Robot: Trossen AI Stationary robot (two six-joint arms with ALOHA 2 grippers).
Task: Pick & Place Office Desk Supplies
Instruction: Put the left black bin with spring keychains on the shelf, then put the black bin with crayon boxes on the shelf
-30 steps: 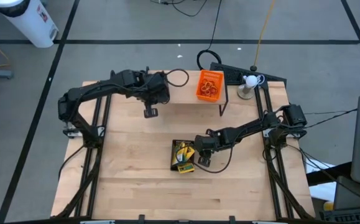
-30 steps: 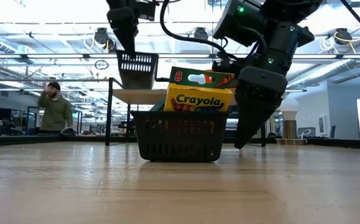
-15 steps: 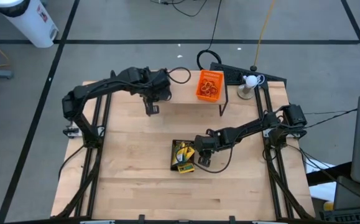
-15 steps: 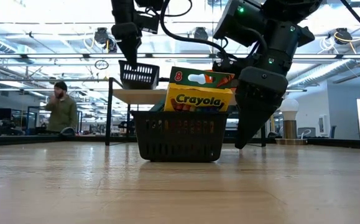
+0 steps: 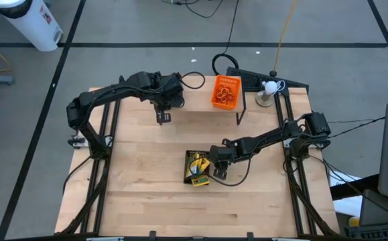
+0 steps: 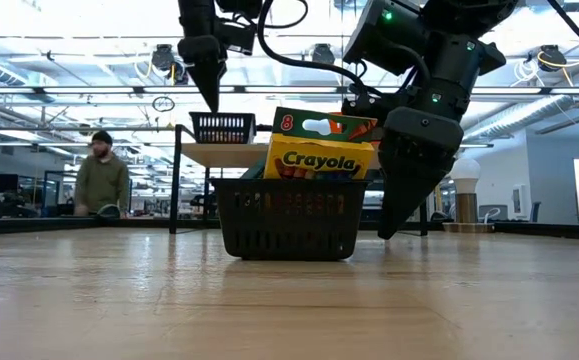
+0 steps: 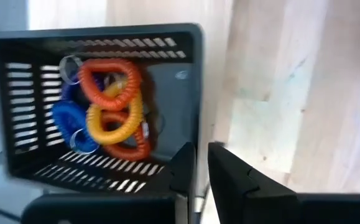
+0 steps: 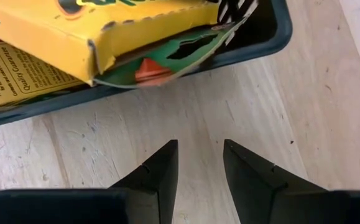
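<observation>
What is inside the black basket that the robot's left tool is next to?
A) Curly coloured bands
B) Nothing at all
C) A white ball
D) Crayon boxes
A. The left wrist view shows curly orange, yellow and blue bands lying in the black basket, right beside the left tool; the crayon boxes sit in the other black basket near the right tool.

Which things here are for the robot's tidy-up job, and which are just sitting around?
For the job:
- black mesh tray of coloured coil bands, at the left gripper
- black tray holding crayon boxes, beside the right gripper
- orange tray

Just sitting around:
- wooden shelf
- white ball on a stand
- person in the room behind
</observation>
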